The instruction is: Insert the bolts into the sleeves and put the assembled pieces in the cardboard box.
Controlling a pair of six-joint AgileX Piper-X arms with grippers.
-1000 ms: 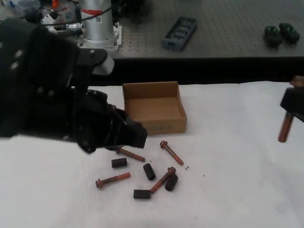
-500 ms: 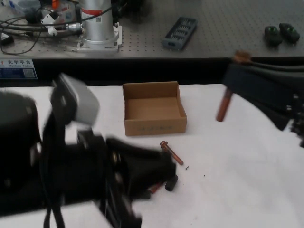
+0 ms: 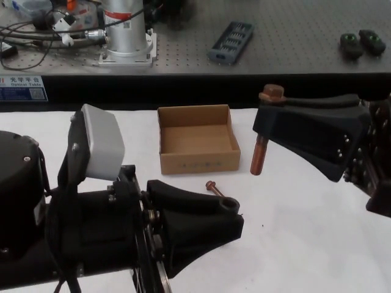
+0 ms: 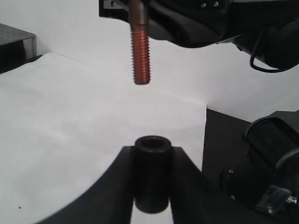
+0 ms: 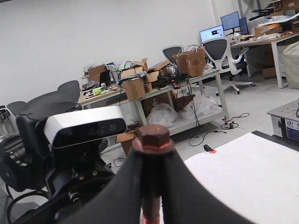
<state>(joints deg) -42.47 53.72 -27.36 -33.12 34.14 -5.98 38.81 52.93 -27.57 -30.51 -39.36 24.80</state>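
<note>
My left gripper [image 3: 230, 206] is shut on a black sleeve [image 4: 152, 175], held upright with its bore facing up, in front of the cardboard box [image 3: 197, 146]. My right gripper [image 3: 264, 122] is shut on a copper bolt [image 3: 261, 146] just under its hex head [image 5: 152, 137]. The bolt's threaded shank [image 4: 139, 51] hangs tip down, above the sleeve and apart from it. In the high view the bolt stands to the right of the box and of the sleeve. The box looks empty. One loose bolt [image 3: 214, 187] lies on the white cloth in front of the box.
The left arm's bulk [image 3: 91, 226] hides the near-left part of the cloth. On the dark perforated bench behind stand a metal post base [image 3: 125, 33], a grey rack [image 3: 231, 40] and two dark knobs [image 3: 362, 43].
The right arm brought the bolt leftward from the right edge to beside the box. The left arm swung forward and up with the sleeve, now covering the loose bolts and sleeves.
</note>
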